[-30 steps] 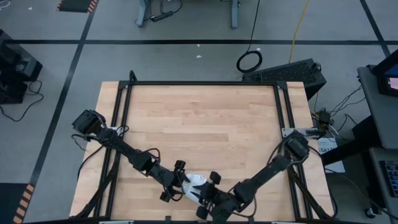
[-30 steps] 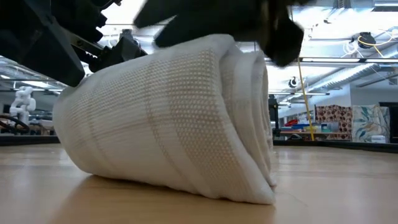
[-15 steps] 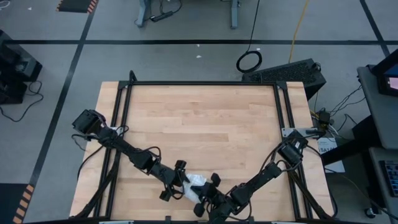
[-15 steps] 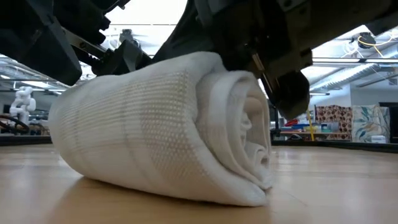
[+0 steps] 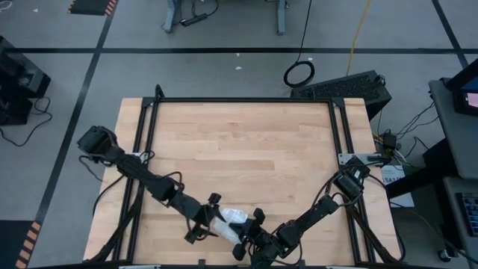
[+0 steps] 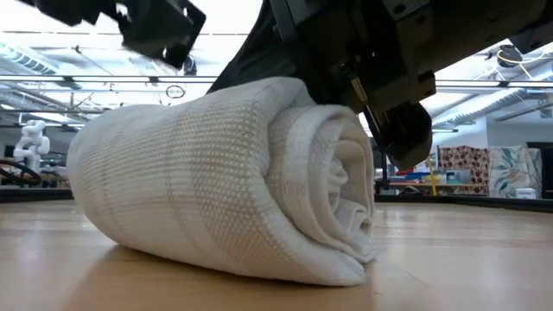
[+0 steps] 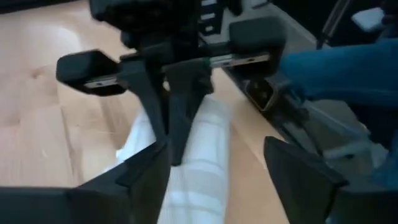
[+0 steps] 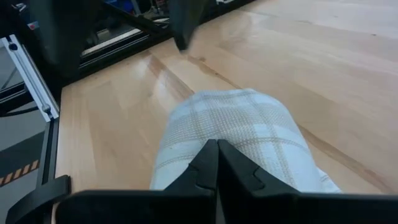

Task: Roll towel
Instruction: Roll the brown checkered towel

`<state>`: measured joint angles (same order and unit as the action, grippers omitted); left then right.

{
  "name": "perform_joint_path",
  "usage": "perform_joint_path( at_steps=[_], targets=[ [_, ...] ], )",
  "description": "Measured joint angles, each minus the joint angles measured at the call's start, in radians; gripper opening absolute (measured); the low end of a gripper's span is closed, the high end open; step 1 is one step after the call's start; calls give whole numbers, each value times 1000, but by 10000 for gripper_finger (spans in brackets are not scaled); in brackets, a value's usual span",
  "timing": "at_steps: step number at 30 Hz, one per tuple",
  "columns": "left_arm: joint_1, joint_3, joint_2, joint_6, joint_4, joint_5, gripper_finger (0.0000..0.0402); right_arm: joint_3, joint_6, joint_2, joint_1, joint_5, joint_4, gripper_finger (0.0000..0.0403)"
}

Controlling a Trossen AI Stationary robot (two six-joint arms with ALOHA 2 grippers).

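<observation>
- Low view: the towel (image 6: 225, 186) lies rolled into a thick cylinder on the wooden bench (image 6: 449, 259), its spiral end facing right.
- From above, the towel (image 5: 230, 219) sits close to the bench's near edge, about midway along it.
- The right gripper (image 5: 244, 237) is at the roll's near end, its fingers (image 8: 217, 171) pressed together with the tips against the cloth.
- The left gripper (image 5: 203, 222) is just beside the roll's other end, its fingers (image 7: 298, 174) spread open and clear of the towel (image 7: 202, 168).
</observation>
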<state>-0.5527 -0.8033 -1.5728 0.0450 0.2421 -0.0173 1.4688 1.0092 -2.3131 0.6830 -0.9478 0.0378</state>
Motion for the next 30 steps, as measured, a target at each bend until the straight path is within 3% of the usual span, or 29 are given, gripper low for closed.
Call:
perform_joint_path(
  at_steps=[5, 11, 15, 26, 30],
  targets=[
    [25, 60, -106, 1, 163, 86, 189, -1, 0, 0, 0, 3, -3, 0],
    [58, 87, -217, 77, 310, 59, 75, -2, -7, 0, 6, 4, -9, 0],
    [59, 87, -278, 112, 348, 39, 28, -3, -5, -3, 8, 10, -14, 0],
    [64, 88, -275, 134, 348, 27, 30, -10, -157, 88, 40, -63, -38, 0],
    [73, 88, -275, 158, 344, 23, 30, -4, -124, 129, 81, -134, -112, 0]
  ],
)
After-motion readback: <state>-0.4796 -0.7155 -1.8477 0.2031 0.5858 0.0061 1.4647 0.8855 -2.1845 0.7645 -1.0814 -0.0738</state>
